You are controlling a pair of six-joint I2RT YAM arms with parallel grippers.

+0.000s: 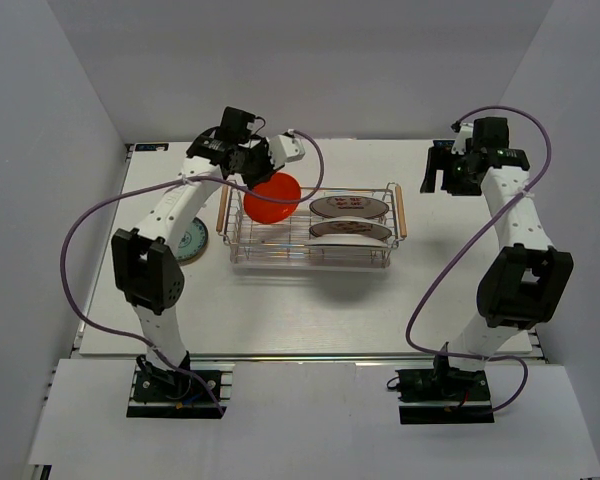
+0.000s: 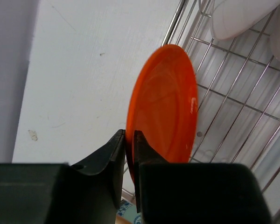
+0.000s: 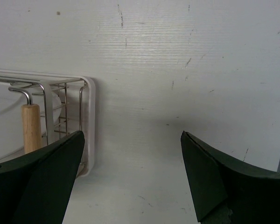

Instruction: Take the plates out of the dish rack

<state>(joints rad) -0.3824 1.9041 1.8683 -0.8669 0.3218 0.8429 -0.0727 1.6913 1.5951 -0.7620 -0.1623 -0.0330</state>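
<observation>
White walls close in a white table [image 1: 310,310] in the top view. The dish rack [image 1: 310,228] sits at mid-table, long side left to right, with a wooden handle [image 1: 401,210] at each short end. The left gripper [image 1: 263,170] reaches in from the far left and pinches a red-orange plate [image 1: 273,197] at the rack's left end, the plate standing on edge. I cannot tell whether it touches the wires. Two white plates [image 1: 349,207] with red characters lean in the right half of the rack, one behind the other. A teal plate [image 1: 192,241] lies flat on the table left of the rack, partly hidden by the left arm. The right gripper [image 1: 440,178] hangs to the far right of the rack, apart from it.

From the left wrist, the left gripper [image 2: 129,145] has its two dark fingers pressed on the rim of the red-orange plate [image 2: 165,107]. The plate stands over the rack's left edge, with dish rack [image 2: 233,93] wires to the right and bare table to the left. The white plates [image 2: 238,16] show at the upper right.

From the right wrist, the right gripper [image 3: 131,135] has its jaws spread wide with nothing between them, over bare table. The dish rack [image 3: 60,86] end and its wooden handle [image 3: 31,128] lie at the left.
</observation>
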